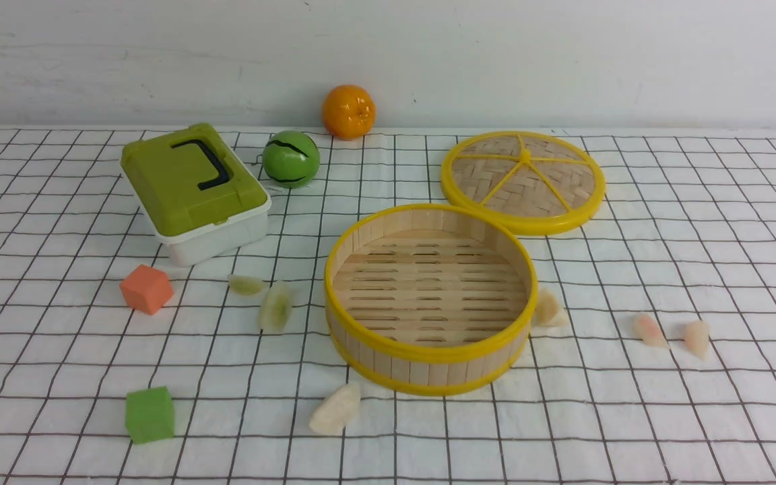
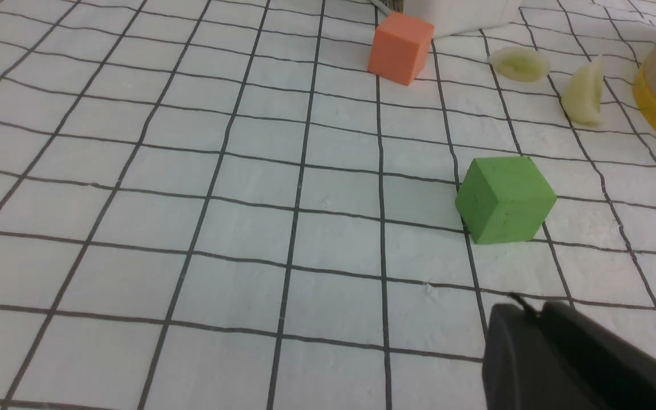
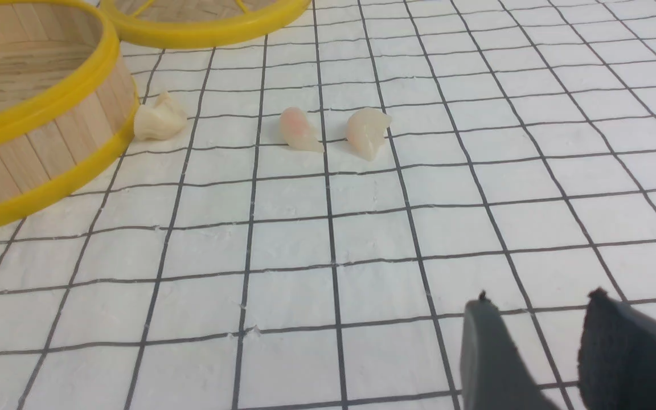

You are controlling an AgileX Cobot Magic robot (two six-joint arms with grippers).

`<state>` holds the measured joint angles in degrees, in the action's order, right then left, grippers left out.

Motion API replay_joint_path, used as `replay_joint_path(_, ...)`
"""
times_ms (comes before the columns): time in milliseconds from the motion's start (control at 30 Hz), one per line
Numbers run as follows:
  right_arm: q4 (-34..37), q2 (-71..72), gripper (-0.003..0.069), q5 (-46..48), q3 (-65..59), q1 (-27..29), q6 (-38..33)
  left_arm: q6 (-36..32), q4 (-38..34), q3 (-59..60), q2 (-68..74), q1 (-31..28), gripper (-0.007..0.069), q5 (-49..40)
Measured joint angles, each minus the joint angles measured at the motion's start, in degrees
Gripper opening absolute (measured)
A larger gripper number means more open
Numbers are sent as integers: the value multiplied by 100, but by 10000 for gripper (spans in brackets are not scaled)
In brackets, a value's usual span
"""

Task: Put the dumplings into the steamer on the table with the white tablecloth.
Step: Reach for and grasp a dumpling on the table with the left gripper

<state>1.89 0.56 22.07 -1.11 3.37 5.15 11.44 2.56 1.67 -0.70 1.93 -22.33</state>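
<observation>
White gridded tablecloth [image 1: 698, 236] covers the whole table [image 1: 38, 444], and the steamer [image 1: 430, 296] sits about mid-table. Left gripper [image 2: 533, 313] has its jaws together, right gripper [image 3: 538, 296] has them apart, neither gripping anything. All six dumplings [image 1: 336, 409] lie on the cloth around the steamer, with one [image 1: 550, 308] right up against its right side.

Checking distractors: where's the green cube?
Front view, robot's left: the green cube lies nearer the robot than the orange cube, left of the frontmost dumpling.
</observation>
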Motion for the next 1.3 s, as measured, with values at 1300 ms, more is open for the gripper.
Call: replay_joint_path(1300,5,0,31,0,0,0,0,0,-18,0,0,0,-13,0)
